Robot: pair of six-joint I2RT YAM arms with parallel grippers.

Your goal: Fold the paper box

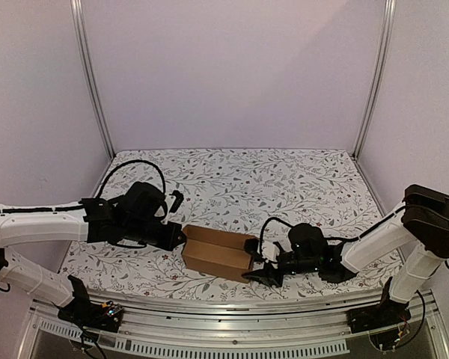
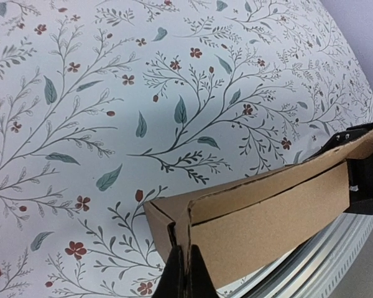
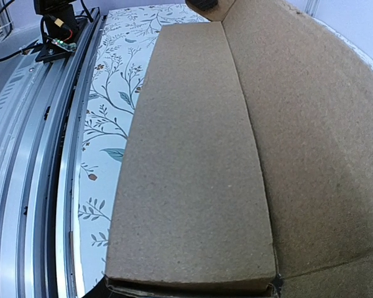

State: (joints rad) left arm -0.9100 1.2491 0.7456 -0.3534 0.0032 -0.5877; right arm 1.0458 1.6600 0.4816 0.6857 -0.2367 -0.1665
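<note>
The paper box (image 1: 217, 253), plain brown cardboard and oblong, lies near the table's front edge between my two arms. My left gripper (image 1: 178, 238) is at its left end. In the left wrist view its black fingers (image 2: 174, 279) are pinched together on a thin flap edge at the corner of the paper box (image 2: 267, 217). My right gripper (image 1: 258, 262) straddles the right end, one finger in front and one behind. The right wrist view is filled by the paper box (image 3: 193, 174), its end seated between the jaws of the right gripper (image 3: 186, 293), whose fingers barely show.
A floral cloth (image 1: 284, 187) covers the table. A metal rail (image 1: 224, 310) runs along the near edge, close under the box. Two upright frame posts (image 1: 93, 82) (image 1: 374, 82) stand at the back corners. The left arm's base (image 3: 59, 37) shows beyond the rail.
</note>
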